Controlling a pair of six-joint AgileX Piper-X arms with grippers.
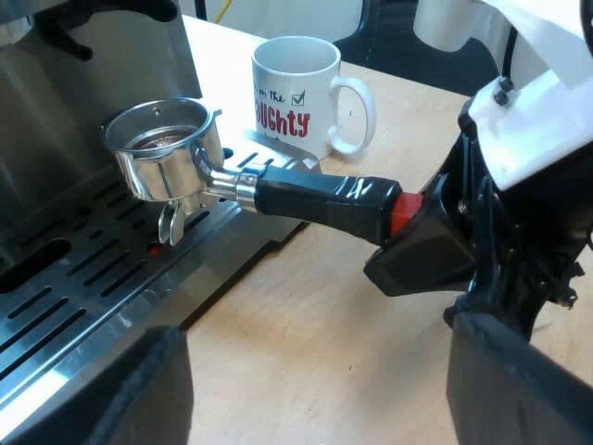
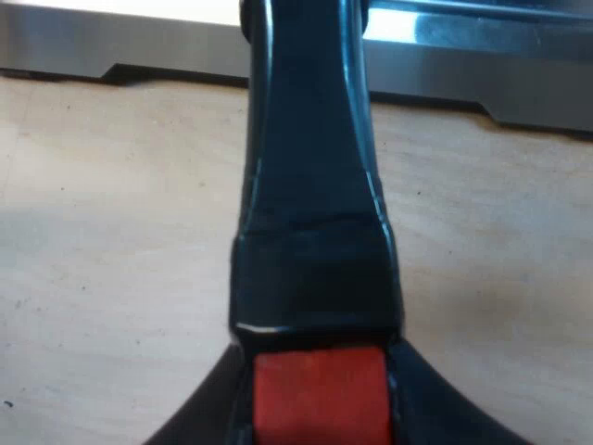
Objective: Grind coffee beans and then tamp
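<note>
Left claw point(image 1: 320, 399): released, fingers wide apart, nothing between them, hovering over the wood table point(image 1: 306, 324) at the edge of the espresso machine point(image 1: 65, 102). The machine's slotted drip tray point(image 1: 83, 287) is just beside it. The metal holder point(image 1: 167, 153) is loose, not locked in: its basket sits over the drip tray in front of the machine's steel face, rim up, roughly level, with something brown inside. Its spouts hang just above the tray slots. The black handle point(image 1: 315, 199) runs out from the basket over the table and ends in red point(image 1: 400, 213). The white mug point(image 1: 301, 88) stands upright on the table beyond the handle, close to the tray. On it I can read "on the" in dark script, a ticked box, and big red letters "UGHTY"; the start of the word is cut off by the mug's curve. Right claw point(image 1: 406, 224): clenched on the holder's handle at the red end. My right wrist view has the red end point(image 2: 320, 403) pinched between both black fingers point(image 2: 199, 422), with table and tray edge beyond.
</note>
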